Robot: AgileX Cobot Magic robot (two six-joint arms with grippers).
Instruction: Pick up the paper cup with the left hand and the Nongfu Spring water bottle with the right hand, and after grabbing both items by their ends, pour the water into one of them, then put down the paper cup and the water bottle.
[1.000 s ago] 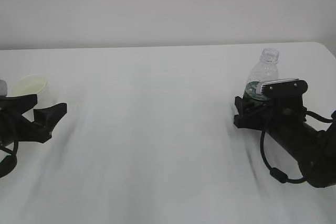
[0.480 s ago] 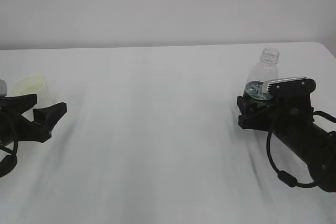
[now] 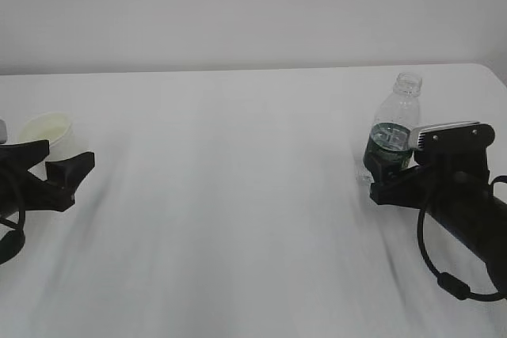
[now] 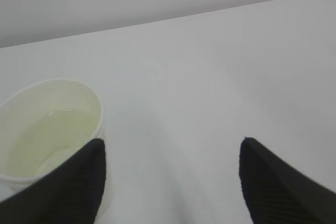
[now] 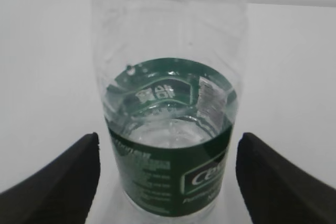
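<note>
Both grippers open, cup and bottle standing free on the table.

Far left, the cup (image 3: 49, 134) stands upright, off toward the left finger of the wide-spread left gripper (image 4: 170, 174), which holds nothing. At the right, the bottle (image 3: 391, 134) stands capless with water (image 5: 170, 129) low inside; the right gripper (image 5: 168, 174) straddles its label band with clear gaps either side, gripping nothing. Both being upright and released suggests they have been set down.

table (image 3: 238, 195): white, broad | wall (image 3: 238, 5): plain pale grey | light: soft, even
</note>
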